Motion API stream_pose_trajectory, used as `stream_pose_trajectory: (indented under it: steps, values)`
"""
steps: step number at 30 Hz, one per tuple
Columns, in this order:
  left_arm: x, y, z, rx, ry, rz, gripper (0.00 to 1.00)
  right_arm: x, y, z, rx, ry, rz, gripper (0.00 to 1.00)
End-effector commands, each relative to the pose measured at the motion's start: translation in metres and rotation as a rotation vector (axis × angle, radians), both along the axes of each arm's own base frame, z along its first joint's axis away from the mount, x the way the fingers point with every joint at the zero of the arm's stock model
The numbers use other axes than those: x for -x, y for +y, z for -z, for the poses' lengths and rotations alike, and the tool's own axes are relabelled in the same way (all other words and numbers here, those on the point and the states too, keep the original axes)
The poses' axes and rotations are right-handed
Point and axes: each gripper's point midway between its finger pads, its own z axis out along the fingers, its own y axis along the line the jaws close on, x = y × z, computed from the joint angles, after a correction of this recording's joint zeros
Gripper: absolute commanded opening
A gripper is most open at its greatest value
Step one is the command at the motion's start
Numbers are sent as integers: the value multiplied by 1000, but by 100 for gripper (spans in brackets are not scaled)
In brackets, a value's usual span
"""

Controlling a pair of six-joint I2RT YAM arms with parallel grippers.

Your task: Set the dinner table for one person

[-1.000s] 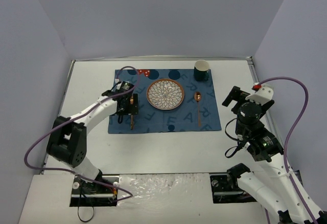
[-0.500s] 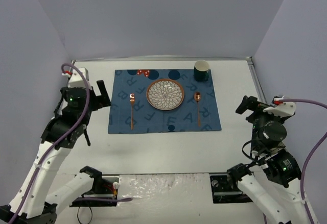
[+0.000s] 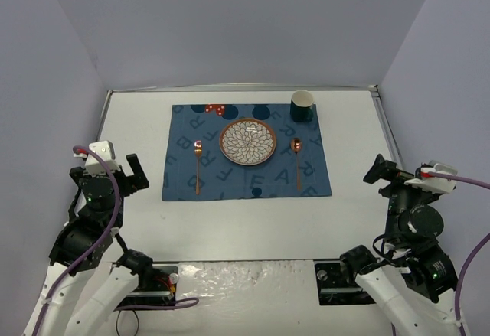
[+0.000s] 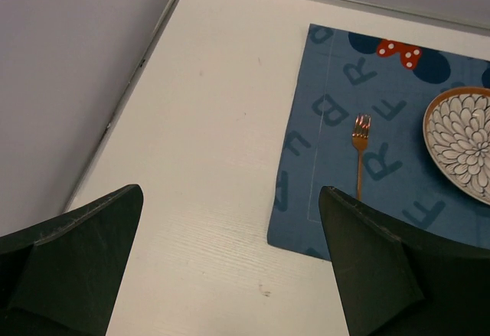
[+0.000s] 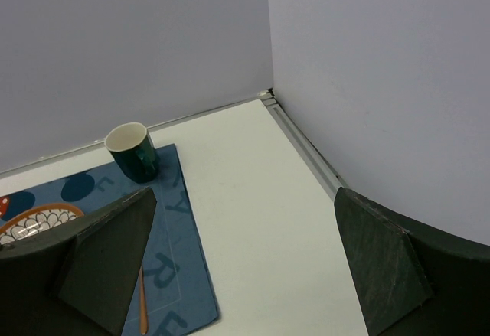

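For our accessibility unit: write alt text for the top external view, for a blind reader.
A blue placemat on a white table holds a plate, a fork left of it, a spoon right of it, and a cup at the far right corner. The left gripper and right gripper hang open, off the mat.

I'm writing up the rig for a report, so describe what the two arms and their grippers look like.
Both arms have white links with black joints. The left arm and right arm each trail a purple cable, plugged with a red connector into a white wrist block. The fingers are dark, matte, wedge-shaped.
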Motion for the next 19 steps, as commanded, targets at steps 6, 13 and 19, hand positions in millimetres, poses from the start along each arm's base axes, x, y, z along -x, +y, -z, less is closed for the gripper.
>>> stream_pose_trajectory:
  steps: [6, 13, 19]
  values:
    - [-11, 8, -6, 19, -71, -63, 97, -4, -2, -1, -4, -50, 21, 100]
    - [-19, 14, -1, 46, -63, -71, 97, -6, 0, 2, -3, -51, 11, 100]
    - [-20, 15, 1, 45, -53, -72, 97, -9, 2, 2, 0, -46, 6, 100]
